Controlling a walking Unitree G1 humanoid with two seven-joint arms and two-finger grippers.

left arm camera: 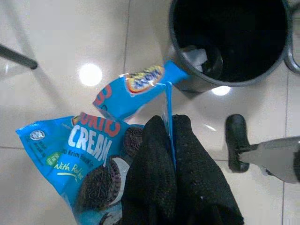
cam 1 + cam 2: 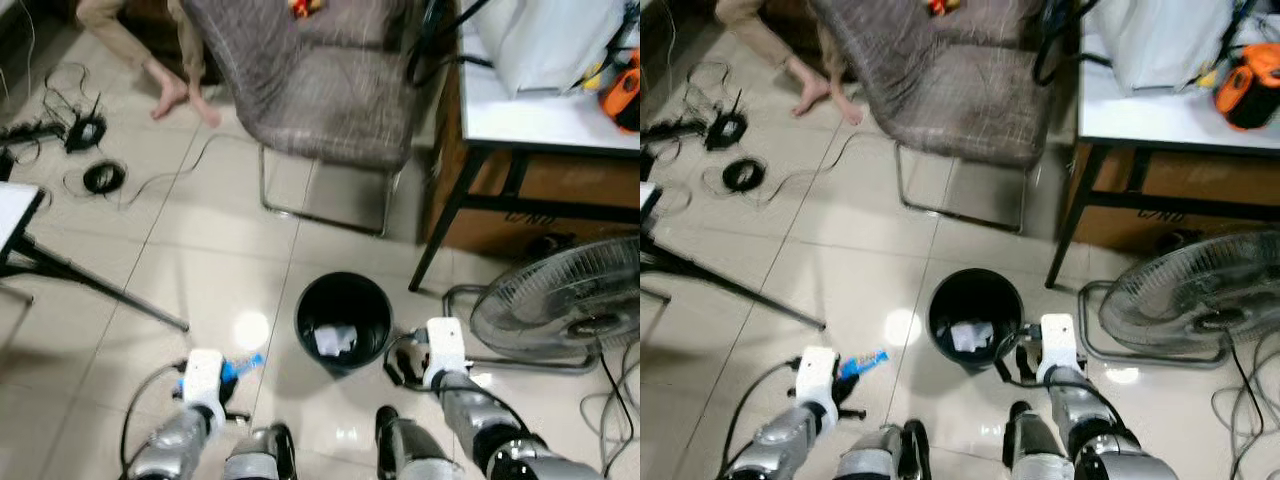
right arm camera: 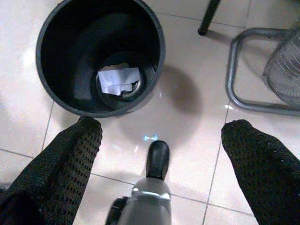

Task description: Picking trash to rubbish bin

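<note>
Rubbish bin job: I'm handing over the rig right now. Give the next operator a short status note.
Left gripper: shut on the blue cookie wrapper, held to the left of the black rubbish bin, not over its opening.
Right gripper: open, empty, beside the bin on its right.
Done: white crumpled paper already lies in the bin; wrapper picked up.
Left: bring the left gripper over the bin, then release the wrapper.

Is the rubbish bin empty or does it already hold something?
Not empty: the upright bin holds crumpled white paper at its bottom.
</note>
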